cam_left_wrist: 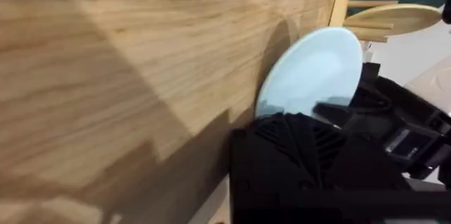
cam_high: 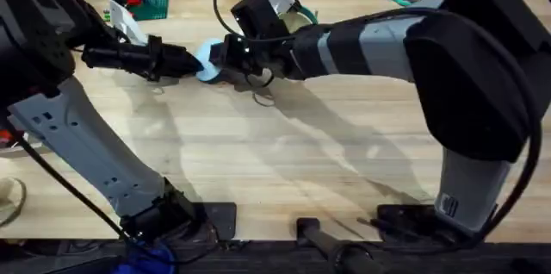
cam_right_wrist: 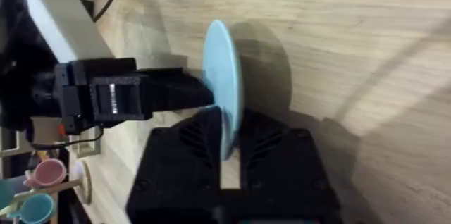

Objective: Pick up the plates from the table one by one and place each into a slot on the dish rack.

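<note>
Both hands (cam_high: 225, 60) pinch one blue plate (cam_high: 209, 59) (edge-on) between them.

A small round light blue plate (cam_high: 209, 57) stood on edge above the light wooden table (cam_high: 284, 162), toward its far side. In the left wrist view, the dish rack (cam_left_wrist: 347, 2) of pale wood stood just beyond the plate (cam_left_wrist: 310, 76), its slots already holding other plates.

Light blue plate (cam_high: 208, 57) held between left end effector (cam_high: 194, 65) and right end effector (cam_high: 225, 59) above table (cam_high: 284, 153).
</note>
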{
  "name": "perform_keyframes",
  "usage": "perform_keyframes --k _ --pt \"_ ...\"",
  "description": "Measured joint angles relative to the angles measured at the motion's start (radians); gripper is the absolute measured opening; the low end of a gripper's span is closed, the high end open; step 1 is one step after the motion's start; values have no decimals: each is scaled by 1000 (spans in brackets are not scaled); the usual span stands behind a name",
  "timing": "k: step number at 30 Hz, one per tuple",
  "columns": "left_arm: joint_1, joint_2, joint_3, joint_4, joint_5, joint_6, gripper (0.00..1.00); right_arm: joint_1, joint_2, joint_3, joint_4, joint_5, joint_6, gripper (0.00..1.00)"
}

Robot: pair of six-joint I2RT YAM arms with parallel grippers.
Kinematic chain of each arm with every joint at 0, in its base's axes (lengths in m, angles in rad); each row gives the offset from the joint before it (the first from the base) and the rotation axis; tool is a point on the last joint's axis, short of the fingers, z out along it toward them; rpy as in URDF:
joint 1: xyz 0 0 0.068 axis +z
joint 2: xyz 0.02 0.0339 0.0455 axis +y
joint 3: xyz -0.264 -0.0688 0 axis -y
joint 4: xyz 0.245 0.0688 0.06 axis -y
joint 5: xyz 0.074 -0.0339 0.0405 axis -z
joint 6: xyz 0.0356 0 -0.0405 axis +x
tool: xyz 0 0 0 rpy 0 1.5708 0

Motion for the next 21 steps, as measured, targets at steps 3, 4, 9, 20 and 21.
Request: perform_keyframes --k 3,4,9,20,21 --pt "0 0 0 2 2 -6 41 -1 0 0 4 1 -4 46" --pt "1 0 0 4 5 -8 41 -1 0 1 7 1 -4 38" --pt "2 0 2 1 7 -10 41 -1 0 1 8 1 -4 33" --pt "-9 73 195 -208 -66 -10 41 -6 0 1 12 -10 -3 30" --pt "-9 73 217 -229 -72 -9 41 -7 0 2 12 -10 -3 31"
